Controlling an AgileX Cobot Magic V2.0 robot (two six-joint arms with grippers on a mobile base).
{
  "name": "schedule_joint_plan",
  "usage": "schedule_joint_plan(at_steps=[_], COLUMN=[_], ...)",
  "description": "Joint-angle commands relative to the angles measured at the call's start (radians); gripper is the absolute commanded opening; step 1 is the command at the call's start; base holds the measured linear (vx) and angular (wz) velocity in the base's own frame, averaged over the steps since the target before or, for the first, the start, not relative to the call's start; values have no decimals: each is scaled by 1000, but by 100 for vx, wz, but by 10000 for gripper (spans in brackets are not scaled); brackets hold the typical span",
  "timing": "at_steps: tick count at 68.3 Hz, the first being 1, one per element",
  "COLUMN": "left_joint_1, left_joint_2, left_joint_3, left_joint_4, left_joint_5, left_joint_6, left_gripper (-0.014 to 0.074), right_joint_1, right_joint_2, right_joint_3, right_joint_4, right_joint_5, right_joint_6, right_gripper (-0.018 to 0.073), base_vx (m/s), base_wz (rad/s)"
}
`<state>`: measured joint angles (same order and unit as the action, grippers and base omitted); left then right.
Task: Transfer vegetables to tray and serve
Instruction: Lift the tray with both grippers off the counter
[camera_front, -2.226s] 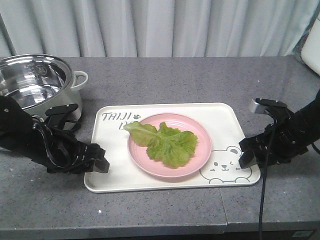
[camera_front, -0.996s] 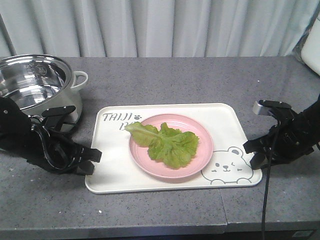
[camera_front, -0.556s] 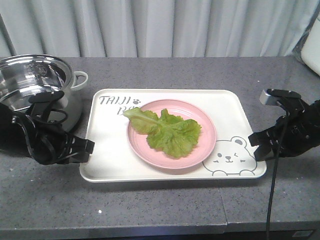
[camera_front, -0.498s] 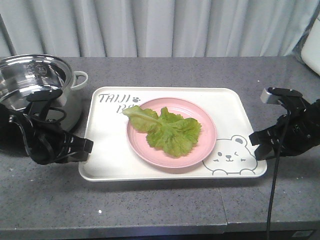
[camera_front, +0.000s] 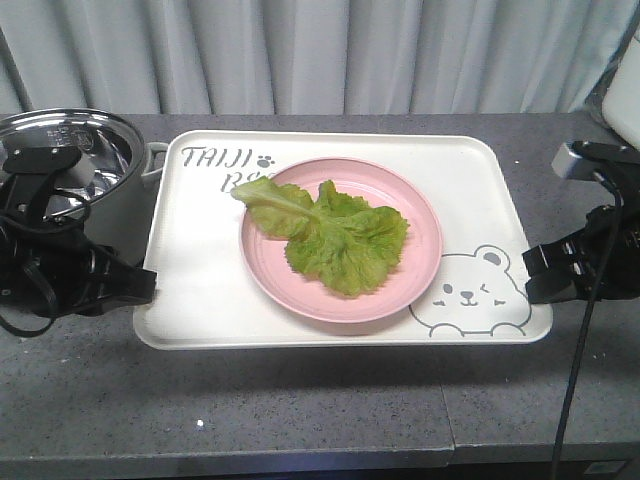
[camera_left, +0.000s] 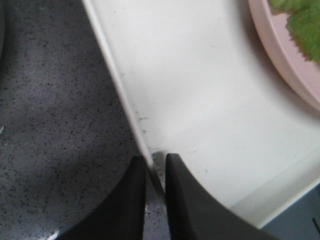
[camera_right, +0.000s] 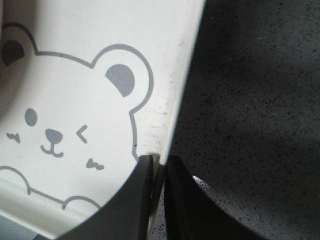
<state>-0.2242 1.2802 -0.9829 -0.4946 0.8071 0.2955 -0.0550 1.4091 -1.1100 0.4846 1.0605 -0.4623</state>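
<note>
Beneath both claws runs a grey speckled counter (camera_front: 300, 400), with a pale curtain (camera_front: 320, 50) hanging well behind them. Between the two claws is the tray (camera_front: 200, 240), cream-white with rounded corners. It looks to be held up off the counter, since a dark shadow lies under its near edge. Just behind the left claw (camera_left: 155, 162) stands a shiny steel pot (camera_front: 70, 150), and from where I stand the tray's back left corner overlaps it. Roughly midway between the claws, a round pink plate (camera_front: 425, 270) rests on the tray, well apart from either pair of fingers. On that plate lies the lettuce (camera_front: 335, 235), a frilly bright green leaf whose paler rib end points back toward the left claw's side. The leaf lies wholly within the plate's rim. The left claw has its two black fingers pressed together on the tray's left rim, one outside the wall and one inside, pinching it near the front corner. The right claw (camera_right: 160, 162) nips the right rim the same way, just beside the ear of the winking bear drawing (camera_front: 470, 295). Grey "TAIJI" lettering (camera_front: 215, 158) shows on the tray beyond the left claw. A black cable (camera_front: 578, 340) drops from the right claw's arm past the counter's front edge.
</note>
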Motion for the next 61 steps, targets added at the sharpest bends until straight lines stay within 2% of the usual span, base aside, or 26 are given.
schedule_joint_plan(at_steps=[1,61], left_joint_1=[-8,-8], left_joint_2=[-40,-40], left_joint_3=[-30,-30], left_joint_4=[-72,-72], left_joint_5=[-32,-32], left_joint_6=[22,22], left_gripper=[-8,-6], right_joint_1=[6,6], right_joint_2=[-46,-46], right_joint_3=[-28,-28], right_joint_4=[104,104], right_joint_5=[24,34], right_joint_6=[-29,-29], right_gripper=[-4,-3], base_vx=[0,0], base_wz=[0,0])
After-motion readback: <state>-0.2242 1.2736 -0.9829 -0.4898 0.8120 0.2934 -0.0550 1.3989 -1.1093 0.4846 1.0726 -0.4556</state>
